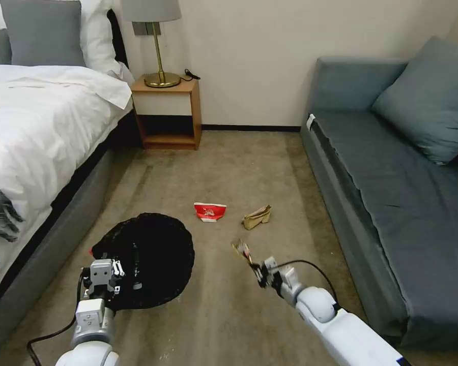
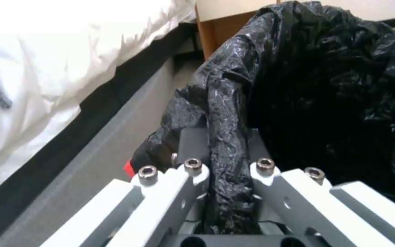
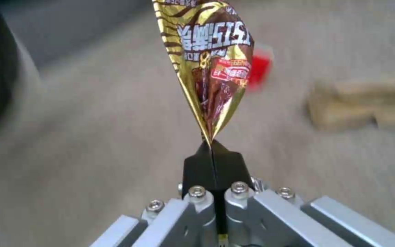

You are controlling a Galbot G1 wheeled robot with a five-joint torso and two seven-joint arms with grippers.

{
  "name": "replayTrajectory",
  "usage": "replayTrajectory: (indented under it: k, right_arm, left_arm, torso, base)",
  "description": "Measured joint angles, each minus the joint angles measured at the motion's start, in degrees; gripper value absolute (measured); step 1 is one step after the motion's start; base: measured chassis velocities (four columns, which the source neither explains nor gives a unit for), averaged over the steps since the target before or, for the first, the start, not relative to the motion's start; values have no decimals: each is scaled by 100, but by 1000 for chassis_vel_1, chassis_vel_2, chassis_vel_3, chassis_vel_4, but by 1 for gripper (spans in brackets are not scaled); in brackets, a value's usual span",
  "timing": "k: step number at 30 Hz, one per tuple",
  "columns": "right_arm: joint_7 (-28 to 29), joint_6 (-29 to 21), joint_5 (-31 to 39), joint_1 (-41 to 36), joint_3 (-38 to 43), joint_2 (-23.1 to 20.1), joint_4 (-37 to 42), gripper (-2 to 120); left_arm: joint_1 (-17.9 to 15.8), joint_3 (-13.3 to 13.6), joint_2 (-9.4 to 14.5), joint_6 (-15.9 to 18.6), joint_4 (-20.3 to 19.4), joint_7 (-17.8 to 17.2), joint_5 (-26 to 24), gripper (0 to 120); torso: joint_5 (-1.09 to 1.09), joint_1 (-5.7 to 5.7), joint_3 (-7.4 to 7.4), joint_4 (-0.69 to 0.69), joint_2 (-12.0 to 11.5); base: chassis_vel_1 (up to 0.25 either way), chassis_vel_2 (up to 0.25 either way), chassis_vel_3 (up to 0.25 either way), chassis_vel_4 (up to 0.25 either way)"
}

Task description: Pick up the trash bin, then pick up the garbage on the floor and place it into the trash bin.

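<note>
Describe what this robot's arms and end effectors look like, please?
Both arms are smooth white shells with rounded white joints. The left end effector and right end effector are pale metal linkage bars fastened by silver hex bolts, tipped with black fingers. A black cable loops over the right wrist; another trails from the left arm.

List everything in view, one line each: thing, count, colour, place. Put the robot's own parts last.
trash bin: one, black-bagged, beside the bed, rim clamped by the left gripper.
snack wrapper: one, gold-brown, pinched above the carpet.
paper container: one, red-white, on the carpet.
crumpled paper: one, tan, right of the container.
bed: one, white, left.
nightstand: one, wooden, by the wall.
lamp: one, brass, on the nightstand.
sofa: one, blue-grey, right.
left gripper: one, white, on the bin's rim.
right gripper: one, white, holding the wrapper.
</note>
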Motion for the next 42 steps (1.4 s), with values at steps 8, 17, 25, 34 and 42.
replayTrajectory:
  k: [8, 17, 25, 34, 42]
  right_arm:
    - [112, -698, 1272, 215, 176, -37, 1928, 0]
    - [74, -1083, 1522, 357, -445, 132, 2566, 0]
    - [-94, -854, 993, 425, -1001, 243, 2145, 0]
    - [-79, -580, 468, 714, -1347, 664, 1290, 0]
    - [133, -465, 286, 910, -1499, 915, 692, 6]
  left_arm:
    - [-19, 130, -86, 37, -76, -68, -112, 3]
    - [-266, 267, -216, -10, 37, -20, -170, 3]
    - [-374, 312, -245, 16, 82, 25, -302, 3]
    - [-499, 400, -310, 90, 150, 82, -301, 3]
    - [-540, 402, -279, 58, 270, 183, -319, 3]
  torso:
    - [-2, 0, 0, 0, 0]
    - [-2, 0, 0, -1, 0]
    - [-2, 0, 0, -1, 0]
    - [-2, 0, 0, -1, 0]
    - [-1, 0, 0, -1, 0]
  base:
    - [0, 0, 0, 0]
    - [0, 0, 0, 0]
    - [0, 0, 0, 0]
    - [0, 0, 0, 0]
    - [0, 0, 0, 0]
